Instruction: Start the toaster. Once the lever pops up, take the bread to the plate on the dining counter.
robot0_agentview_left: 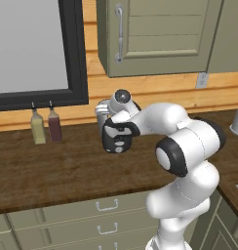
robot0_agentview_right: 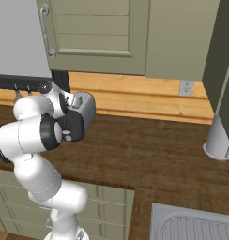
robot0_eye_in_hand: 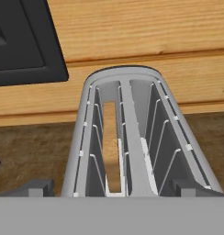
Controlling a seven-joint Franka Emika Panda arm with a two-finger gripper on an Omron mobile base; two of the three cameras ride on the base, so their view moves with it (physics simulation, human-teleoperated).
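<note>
Tool (robot0_eye_in_hand: 112, 190) spread over toaster (robot0_eye_in_hand: 132, 137), 2 bottles (robot0_agentview_left: 46, 126) nearby left.

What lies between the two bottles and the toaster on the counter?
Nothing: in the left base view, bare dark counter separates the bottles from the toaster.

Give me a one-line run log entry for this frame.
phase: approach toaster | gripper: open, above toaster | bread: in left slot | toaster on dark wood counter
</note>
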